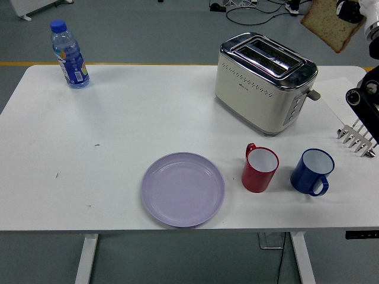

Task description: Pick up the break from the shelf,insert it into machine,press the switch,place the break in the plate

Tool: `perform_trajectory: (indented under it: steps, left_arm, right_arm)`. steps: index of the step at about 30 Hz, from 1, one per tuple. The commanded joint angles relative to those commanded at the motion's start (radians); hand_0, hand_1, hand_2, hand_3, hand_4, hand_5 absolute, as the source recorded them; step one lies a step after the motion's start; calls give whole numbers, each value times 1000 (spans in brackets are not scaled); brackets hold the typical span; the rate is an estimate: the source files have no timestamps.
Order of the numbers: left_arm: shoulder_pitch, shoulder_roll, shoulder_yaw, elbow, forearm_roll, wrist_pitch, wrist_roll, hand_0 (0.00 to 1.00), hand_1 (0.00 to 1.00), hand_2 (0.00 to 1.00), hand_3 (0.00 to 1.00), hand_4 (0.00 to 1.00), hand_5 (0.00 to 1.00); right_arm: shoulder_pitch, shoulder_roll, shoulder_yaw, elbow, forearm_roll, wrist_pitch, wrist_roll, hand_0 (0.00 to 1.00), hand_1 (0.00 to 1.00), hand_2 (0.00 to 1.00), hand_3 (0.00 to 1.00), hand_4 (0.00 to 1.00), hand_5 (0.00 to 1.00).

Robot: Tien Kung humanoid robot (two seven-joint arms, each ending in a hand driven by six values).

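One slice of bread [329,23] is held up high in the right hand's [355,10] fingers, and next it must go down into the toaster [264,81] slot.

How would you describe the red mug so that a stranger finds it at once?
Start at the toaster on the white table. In front of it stand two mugs; the red mug is between the lilac plate and the blue mug.

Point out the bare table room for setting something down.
Widest bare patch: between the clear plastic water bottle, cream-and-chrome toaster and lilac round plate, plus the near left corner. Crowded: right side, around the red mug, blue mug and metal toast rack.
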Motion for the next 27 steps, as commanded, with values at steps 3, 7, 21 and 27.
perform_trajectory:
  steps: [3,7,21,27]
  left_arm:
    - [2,0,-3,0,4,1,2,630,484,495,524,274,825]
    - [4,0,-3,0,9,2,5,630,484,495,524,274,825]
    - [-1,0,-4,0,13,8,8,630,477,486,523,276,823]
    - [-4,0,-7,0,13,13,6,630,475,482,521,278,822]
  right_arm:
    - [26,39,-15,-23,15,4,-1,191,284,361,470,406,2]
    - [56,100,-38,-69,21,3,2,191,284,361,470,406,2]
    - [111,234,-99,-211,6,-11,26,190,275,357,465,416,2]
    - [112,245,-100,-252,-3,-19,40,189,275,357,464,412,2]
